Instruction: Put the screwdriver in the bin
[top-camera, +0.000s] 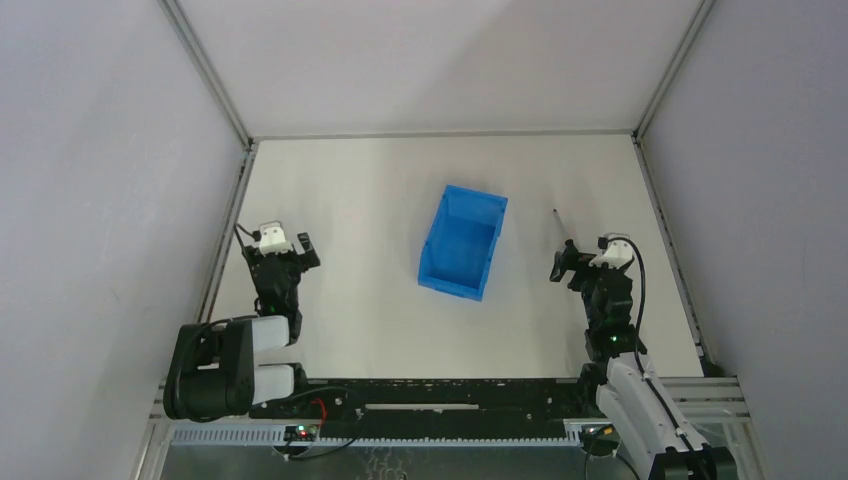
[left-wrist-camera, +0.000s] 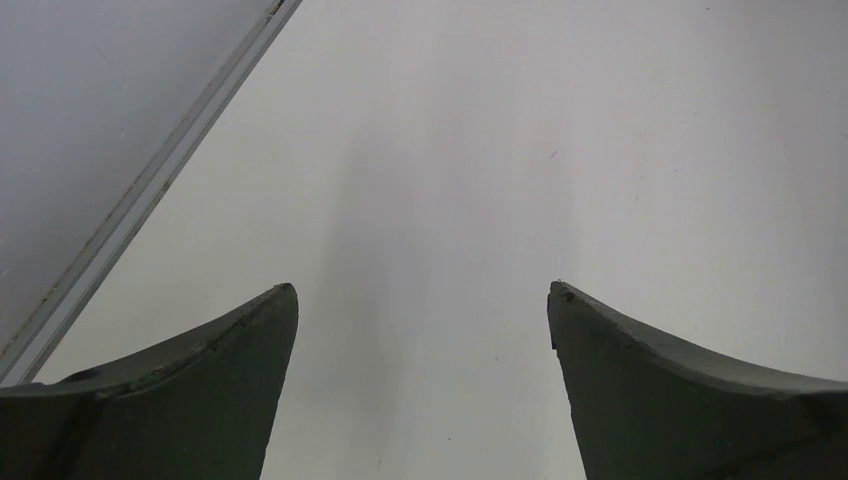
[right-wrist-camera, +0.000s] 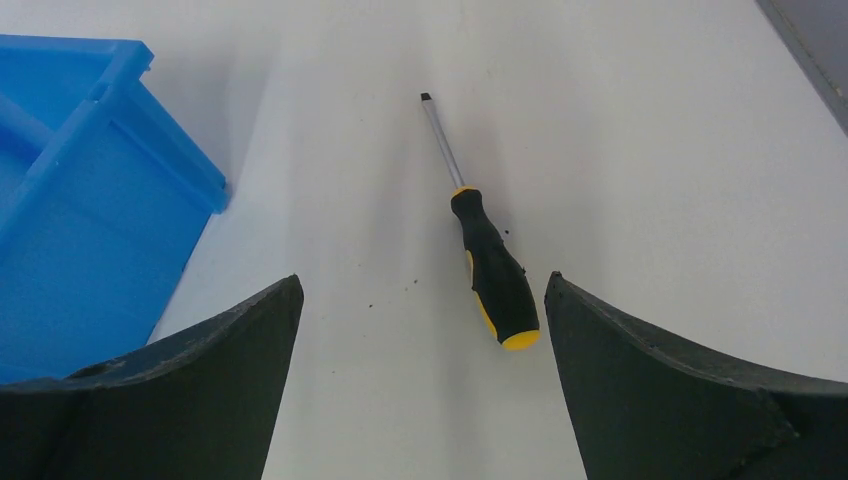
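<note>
Right wrist view, nearest first: the right jaws stand wide and hold nothing, one at either side of the frame. Between them, closer to the right-hand one, the screwdriver (right-wrist-camera: 480, 240) lies flat on the desk (right-wrist-camera: 650, 150). Its black-and-yellow handle is toward the jaws and its shaft points away, a line-up that, I judge, suits closing on the thick handle. Beyond and outside the left-hand jaw sits the bin (right-wrist-camera: 100, 220), open top upward, near enough for a short carry. From above, the handle is probably hidden under the wrist. The left jaws are wide too, with only desk beneath them, well apart from the work. Count: one screwdriver, one bin, two arms.
</note>
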